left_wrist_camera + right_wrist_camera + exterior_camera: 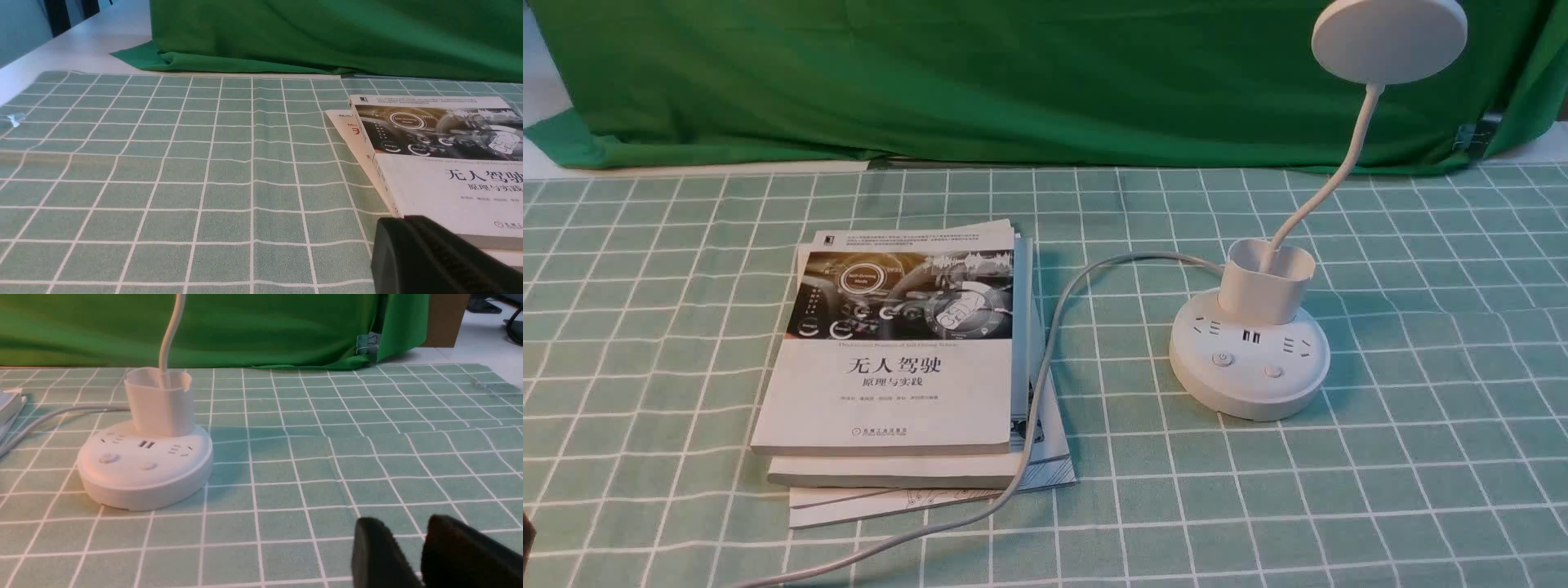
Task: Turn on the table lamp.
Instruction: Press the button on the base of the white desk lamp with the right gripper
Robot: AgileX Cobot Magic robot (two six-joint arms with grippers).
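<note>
Lamp base (143,486) – left of frame, on checked surface (286,473) | grey cable (61,411) – far left | gripper (410,539) – lower right, fingertips apart, nothing between

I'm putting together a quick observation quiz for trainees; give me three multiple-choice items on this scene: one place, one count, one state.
1. Where is the lamp's base?
A. On the books
B. To the right of the books
C. To the left of the books

2. How many buttons does the base have?
A. Two
B. Four
C. Five

3. How does the right gripper stand?
A. Closed on the lamp's neck
B. Pressing a button
C. Open, holding nothing

Key:
1 B: the base sits right of the books.
2 A: two round buttons show on its top.
3 C: a gap shows between the right gripper's fingertips, with only cloth beyond.
</note>
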